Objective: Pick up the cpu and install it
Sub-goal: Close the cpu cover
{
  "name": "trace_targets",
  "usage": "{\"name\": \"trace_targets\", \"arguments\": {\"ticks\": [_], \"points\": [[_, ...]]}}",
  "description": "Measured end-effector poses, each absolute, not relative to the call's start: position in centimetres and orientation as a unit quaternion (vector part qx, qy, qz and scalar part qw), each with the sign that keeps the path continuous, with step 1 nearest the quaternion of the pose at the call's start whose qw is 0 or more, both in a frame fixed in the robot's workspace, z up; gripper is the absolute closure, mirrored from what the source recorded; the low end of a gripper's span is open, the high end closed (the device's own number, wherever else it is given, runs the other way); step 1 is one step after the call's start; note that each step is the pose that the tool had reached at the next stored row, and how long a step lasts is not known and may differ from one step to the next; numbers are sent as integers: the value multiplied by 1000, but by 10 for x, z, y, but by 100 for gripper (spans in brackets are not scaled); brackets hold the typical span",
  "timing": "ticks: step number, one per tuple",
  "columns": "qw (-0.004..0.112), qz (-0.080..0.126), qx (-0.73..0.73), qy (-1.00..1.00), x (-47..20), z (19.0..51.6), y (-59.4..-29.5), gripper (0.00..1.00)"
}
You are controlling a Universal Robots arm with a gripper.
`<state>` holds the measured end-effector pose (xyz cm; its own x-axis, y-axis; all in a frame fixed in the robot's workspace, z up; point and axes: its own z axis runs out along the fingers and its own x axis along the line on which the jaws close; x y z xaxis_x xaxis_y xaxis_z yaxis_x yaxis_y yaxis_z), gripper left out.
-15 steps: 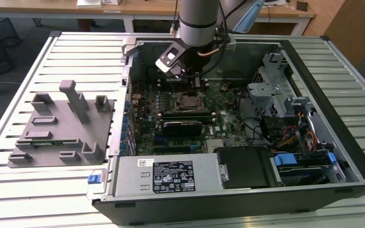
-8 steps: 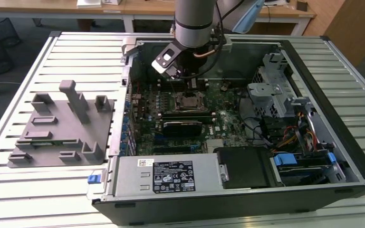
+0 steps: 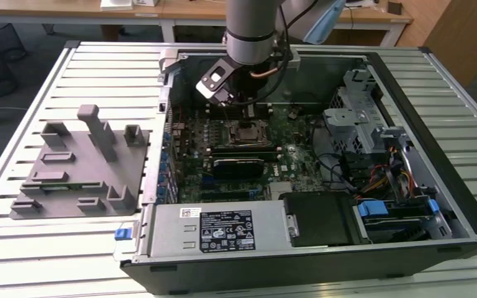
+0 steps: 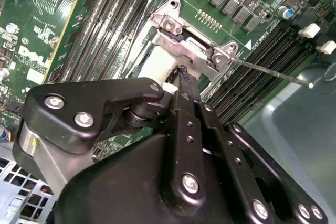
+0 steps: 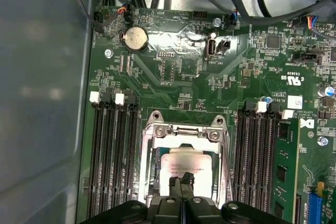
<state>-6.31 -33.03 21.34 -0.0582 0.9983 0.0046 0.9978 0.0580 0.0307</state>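
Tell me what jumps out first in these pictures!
The big open computer case lies on a slatted table, with the robot arm reaching down into it. In the first wrist view, the black claw pokes in over the shiny cpu, which sits inside the metal socket frame on the green motherboard. On the exterior view's left stands a grey tray with upright blocks.

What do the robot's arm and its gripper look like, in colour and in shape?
The arm is a smooth silver-grey cylinder, with a pale blue cap on a joint. In the second wrist view, the gripper is matte black. It is built of angular, linked plates with rounded corners, fastened by round silver screws.
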Motion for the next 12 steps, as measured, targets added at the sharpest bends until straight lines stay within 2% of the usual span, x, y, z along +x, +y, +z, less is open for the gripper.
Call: {"name": "trace_targets", "arguments": {"ticks": [12], "points": [[9,13,686,728,-75,204,-330,89]]}}
